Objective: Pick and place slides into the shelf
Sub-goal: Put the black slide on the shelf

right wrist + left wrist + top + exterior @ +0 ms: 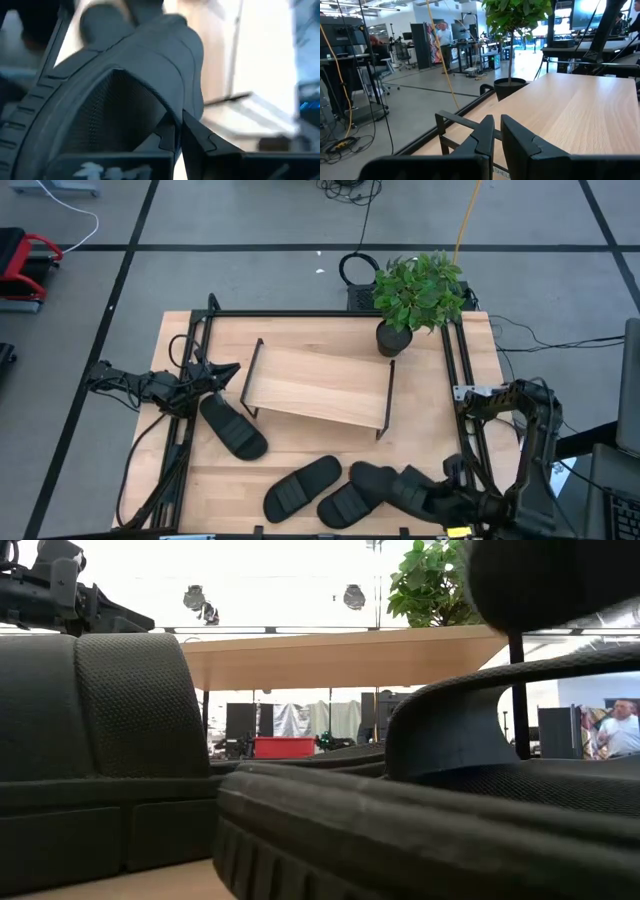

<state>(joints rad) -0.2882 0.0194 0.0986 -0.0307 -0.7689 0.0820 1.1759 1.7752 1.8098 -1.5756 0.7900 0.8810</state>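
Observation:
The shelf (315, 385), a light plank on thin black legs, stands mid-table. One black slide (232, 426) lies flat by its left end. Two more (302, 485) (347, 504) lie side by side near the table's near edge and fill the low view (100, 740) (400, 830). A fourth slide (372, 475) is at my right gripper (400, 485), which is shut on it just right of that pair. My left gripper (228, 369) hovers shut and empty at the shelf's left end, and its fingers (485, 137) point along the plank top (580, 110). My right gripper (179, 134) holds the fourth slide by its wide strap, at the strap's edge nearest the wrist (165, 107), pinched between the two fingers. It comes from the table's right, slanting down. The sole runs away from the fingers toward the left; whether it is lifted clear I cannot tell.
A potted plant (418, 295) stands at the shelf's far right corner. Black frame rails (462, 380) run along the table's left, right and far edges. Bare wood lies between the shelf and the near slides. People stand in the room beyond the table.

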